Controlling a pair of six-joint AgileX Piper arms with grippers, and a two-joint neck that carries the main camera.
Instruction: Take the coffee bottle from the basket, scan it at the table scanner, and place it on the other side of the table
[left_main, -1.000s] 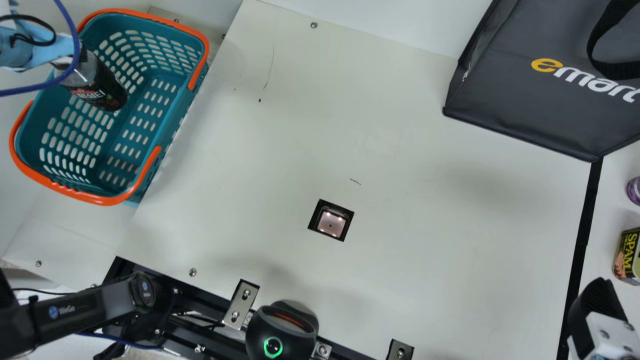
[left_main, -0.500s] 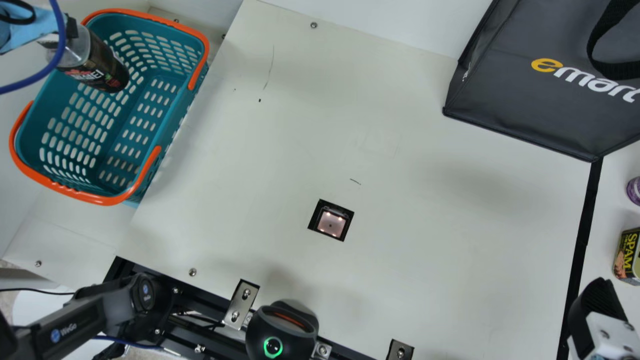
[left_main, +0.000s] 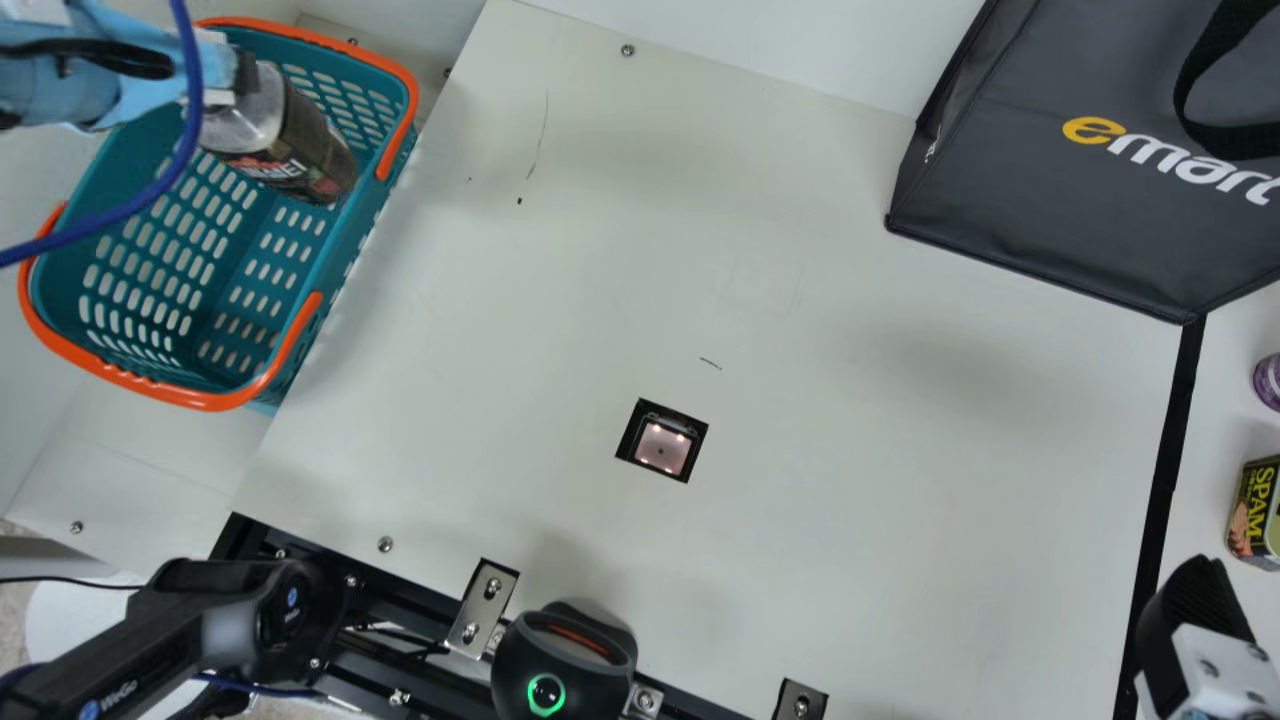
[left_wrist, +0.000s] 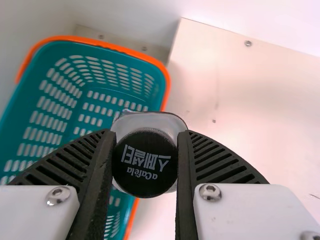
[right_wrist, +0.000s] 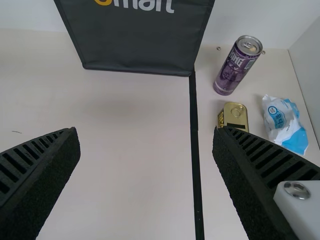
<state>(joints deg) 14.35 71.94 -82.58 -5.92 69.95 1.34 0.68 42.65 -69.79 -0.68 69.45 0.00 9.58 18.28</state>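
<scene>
Left gripper (left_wrist: 145, 145) pinches the bottle (left_main: 308, 150) by its cap (left_wrist: 144, 172), right gripper (right_wrist: 146, 131) spread, so lift high (mind the basket (left_main: 350, 245)!) before swinging right.

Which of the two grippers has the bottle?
The left gripper: its fingers are shut on the bottle at its black-capped end. The right gripper stands open with nothing between its fingers.
</scene>
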